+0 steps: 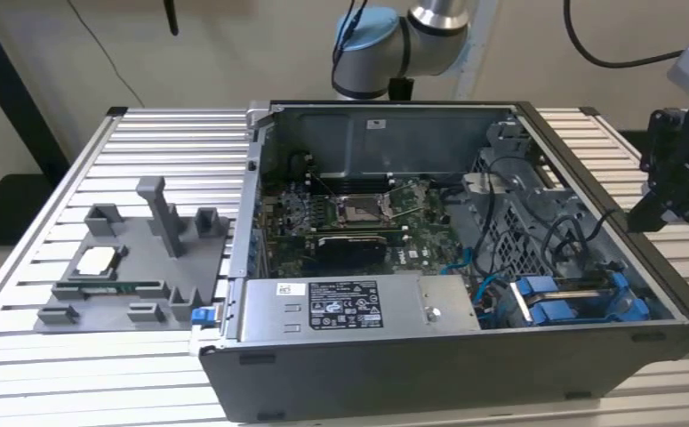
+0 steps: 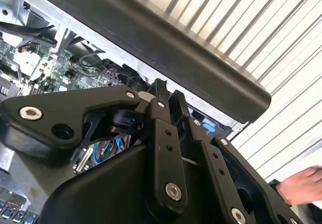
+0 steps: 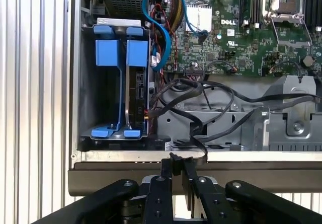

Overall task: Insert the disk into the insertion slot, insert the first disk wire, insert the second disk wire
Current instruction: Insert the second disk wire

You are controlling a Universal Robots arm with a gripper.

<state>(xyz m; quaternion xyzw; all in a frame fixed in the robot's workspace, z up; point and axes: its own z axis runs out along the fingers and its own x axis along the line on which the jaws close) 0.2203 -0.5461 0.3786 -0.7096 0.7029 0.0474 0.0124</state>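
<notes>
Disk (image 3: pixel 137 95): standing on edge in its blue frame inside the slot (image 1: pixel 572 301), which is sitting at the 4 o'clock corner of the case (image 1: pixel 439 374) in the exterior view. A second blue frame (image 3: pixel 106 53) is sitting just beside it in the same slot. Black cables (image 3: pixel 201 95) are running up close to the disk's bare edge; I cannot tell whether any is plugged in. A blue cable (image 3: pixel 163 12) is looping from beside the frames toward the motherboard (image 1: pixel 356 213).

Pincer (image 3: pixel 176 164): its fingers (image 3: pixel 167 171) are lying partly closed, and they are gripping a black cable from the case. In the exterior view it is hanging at 3 o'clock, outside the case wall and over the slatted table (image 1: pixel 178 142), near the slot but apart from the disk. In the first wrist view its tips are lining up with the case rim; I cannot tell whether they touch it.

Surroundings, exterior view: a grey labelled box (image 1: pixel 356 307) is lying at 6 o'clock in the case, a grey tray (image 1: pixel 131 267) is sitting on the table at 9 o'clock, and the arm (image 1: pixel 410 40) is rising at 12 o'clock. In the second wrist view a person's hand (image 2: pixel 302 186) is resting over the table beyond the case.
</notes>
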